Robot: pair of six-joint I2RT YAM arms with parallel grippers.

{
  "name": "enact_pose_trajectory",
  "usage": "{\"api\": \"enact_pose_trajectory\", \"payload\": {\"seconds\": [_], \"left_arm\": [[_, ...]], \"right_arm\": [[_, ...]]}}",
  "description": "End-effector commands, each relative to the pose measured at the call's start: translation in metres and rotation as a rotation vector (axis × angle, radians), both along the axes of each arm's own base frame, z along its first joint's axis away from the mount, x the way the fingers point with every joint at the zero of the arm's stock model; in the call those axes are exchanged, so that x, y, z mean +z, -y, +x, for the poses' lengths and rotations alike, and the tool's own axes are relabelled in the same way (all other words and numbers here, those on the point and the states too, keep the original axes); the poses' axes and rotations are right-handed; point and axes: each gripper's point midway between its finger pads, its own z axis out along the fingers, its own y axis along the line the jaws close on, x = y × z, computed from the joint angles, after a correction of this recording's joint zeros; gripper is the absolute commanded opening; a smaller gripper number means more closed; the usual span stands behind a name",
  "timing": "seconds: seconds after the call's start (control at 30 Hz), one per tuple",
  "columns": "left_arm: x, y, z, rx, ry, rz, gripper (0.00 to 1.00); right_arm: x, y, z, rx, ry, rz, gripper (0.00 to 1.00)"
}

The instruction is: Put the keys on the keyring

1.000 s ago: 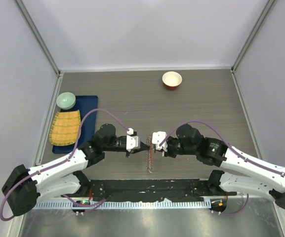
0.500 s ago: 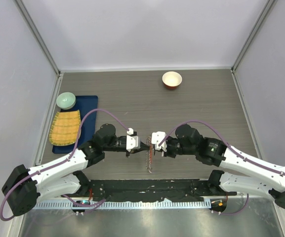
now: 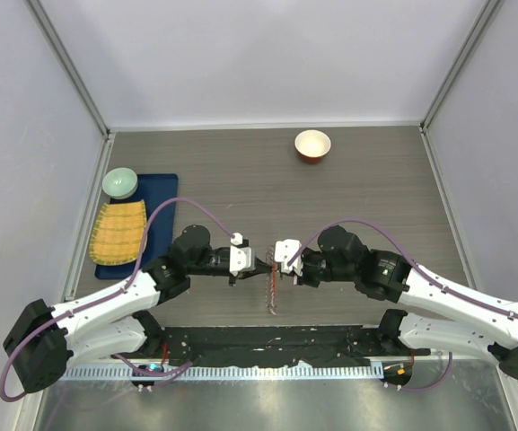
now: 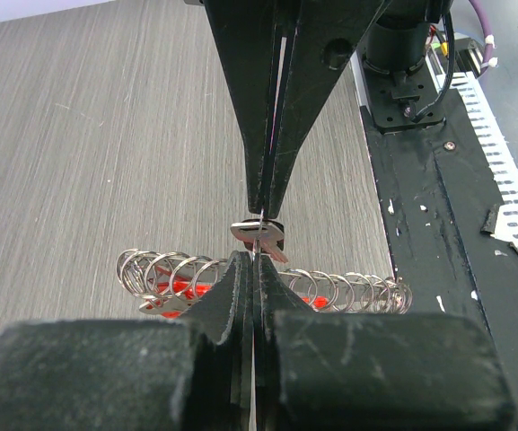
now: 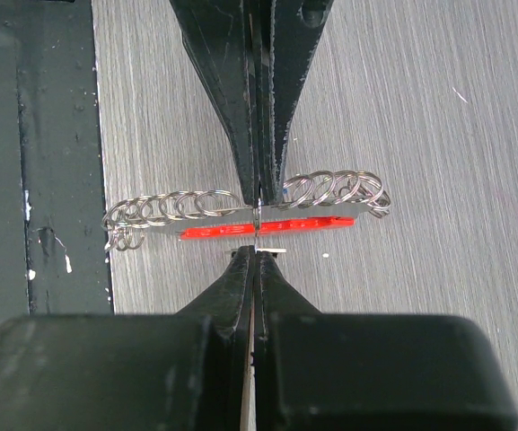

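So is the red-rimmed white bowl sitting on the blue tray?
No, the white bowl stands on the table, apart from the blue tray holding a green bowl.

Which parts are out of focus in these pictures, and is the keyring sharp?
Left wrist view: left gripper soft near the lens, keyring sharp. Right wrist view: right gripper equally soft, keyring crisp. Top view: even light, keyring too small for detail.

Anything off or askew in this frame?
Nothing spilled or damaged. The keyring hangs in the air by the table's near edge, ring chain bowed beside its red bar. Left pincer and right pincer are shut, tip to tip above it, with a small silvery key between the tips; which one holds it is unclear.
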Motion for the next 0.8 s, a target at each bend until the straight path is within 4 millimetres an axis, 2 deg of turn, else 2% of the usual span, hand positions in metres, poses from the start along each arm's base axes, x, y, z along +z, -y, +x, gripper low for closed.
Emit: {"api": "enact_pose_trajectory", "payload": {"seconds": [0.0,0.77], "left_arm": [[0.0332,0.0078,0.0055,-0.007,0.065,-0.078,0.00],[0.0358,0.0105,-0.0023,-0.053,0.049,-0.090,0.00]], "right_arm": [[0.0100,-0.0052,0.0021,0.001,0.019,0.028,0.01],[0.0078,-0.0075,0.0021,0.013,0.032,0.019,0.01]]}}
